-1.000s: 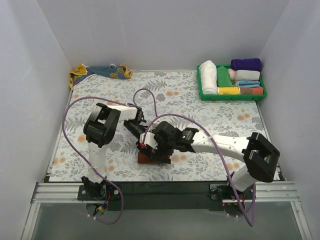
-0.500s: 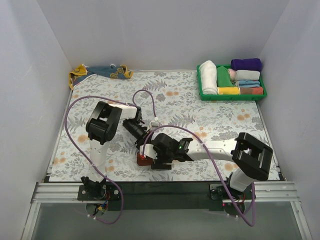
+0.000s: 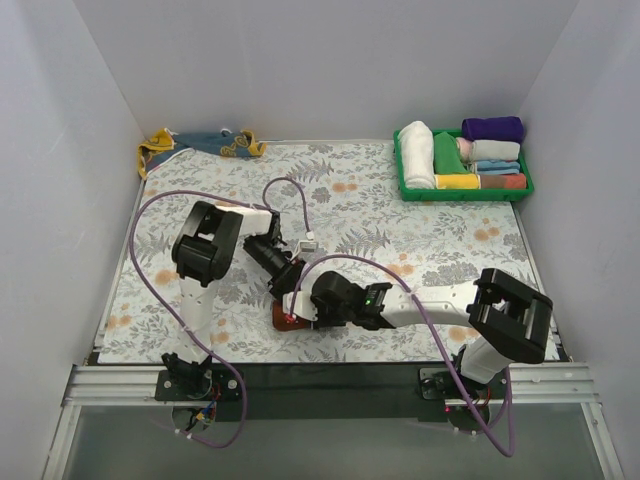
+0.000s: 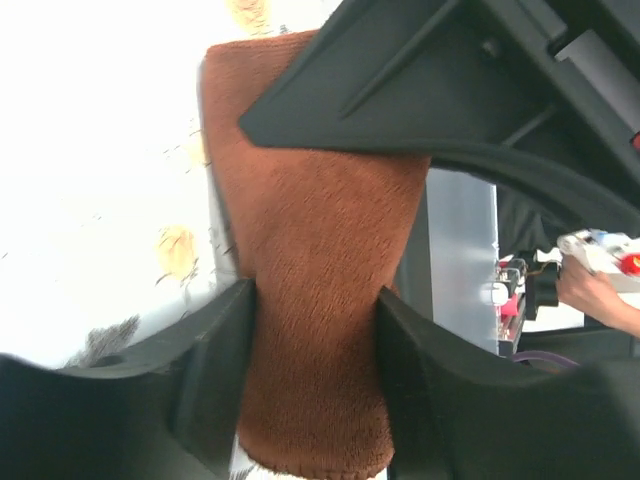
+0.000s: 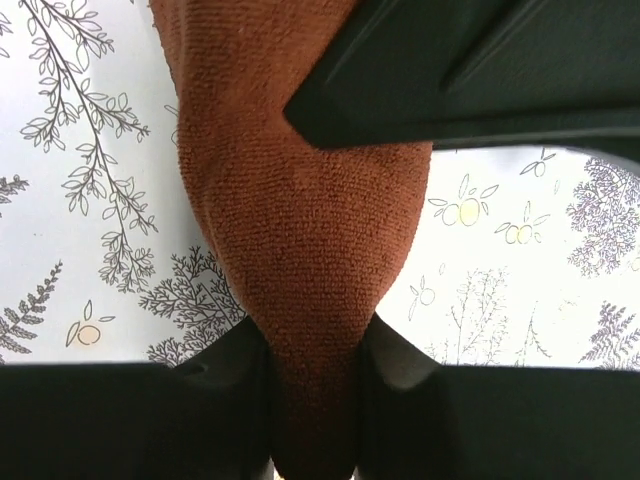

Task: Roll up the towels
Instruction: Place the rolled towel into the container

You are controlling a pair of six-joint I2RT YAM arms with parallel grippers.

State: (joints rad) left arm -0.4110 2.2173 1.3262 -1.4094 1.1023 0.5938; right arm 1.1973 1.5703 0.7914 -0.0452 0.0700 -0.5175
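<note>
- Top view: over the last second the right gripper [image 3: 300, 308] has slid in low and its jaws have narrowed from wide; the left gripper [image 3: 285, 277] has stayed about where it was, so both now meet on the plain, soft rust-brown towel [image 3: 286, 321], which shows as a smaller bundle; the roll looks underway, not finished; the crumpled mustard-yellow towel with blue-grey patches [image 3: 200, 142] lies untouched in the far left corner.
- Top view, room: the rust-brown towel sits near the black rail [image 3: 330, 375] at the near edge; the floral table cover [image 3: 400, 220] lies open farther out; the green plastic tray [image 3: 465, 193] is well apart.
- Left wrist: the left gripper [image 4: 315, 300] grasps the rust-brown towel [image 4: 310, 230], fingers touching both sides.
- Right wrist: the right gripper [image 5: 312, 345] is clenched, pinching the rust-brown towel [image 5: 290, 220] thin.
</note>
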